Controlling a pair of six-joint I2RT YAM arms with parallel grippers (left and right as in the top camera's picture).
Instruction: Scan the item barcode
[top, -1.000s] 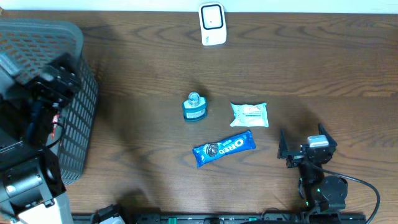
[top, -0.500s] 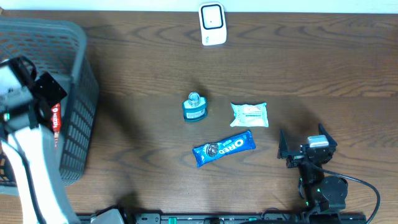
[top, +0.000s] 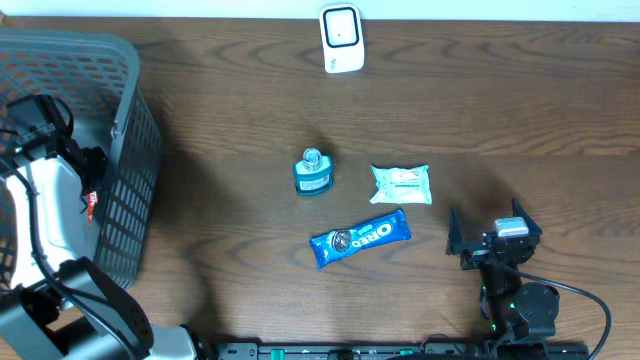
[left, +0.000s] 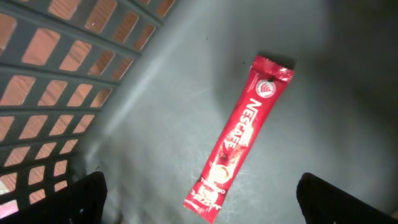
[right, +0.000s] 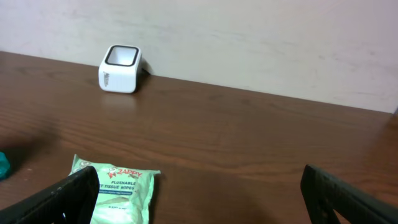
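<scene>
Red "NESCAFE" stick sachet (left: 239, 140) lying flat on the floor of the grey plastic basket (left: 74, 74); left gripper (left: 200, 193) poised above, jaws spread, empty. Right gripper (right: 200, 190), likewise spread, well above the table, faces white "ZAPPY" wipes pack (right: 115, 186).

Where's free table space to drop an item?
Bare wood between the basket and the bottle; also right of the scanner, beyond the wipes. Crowded mid-table: bottle, wipes and cookie pack sit close together.
</scene>
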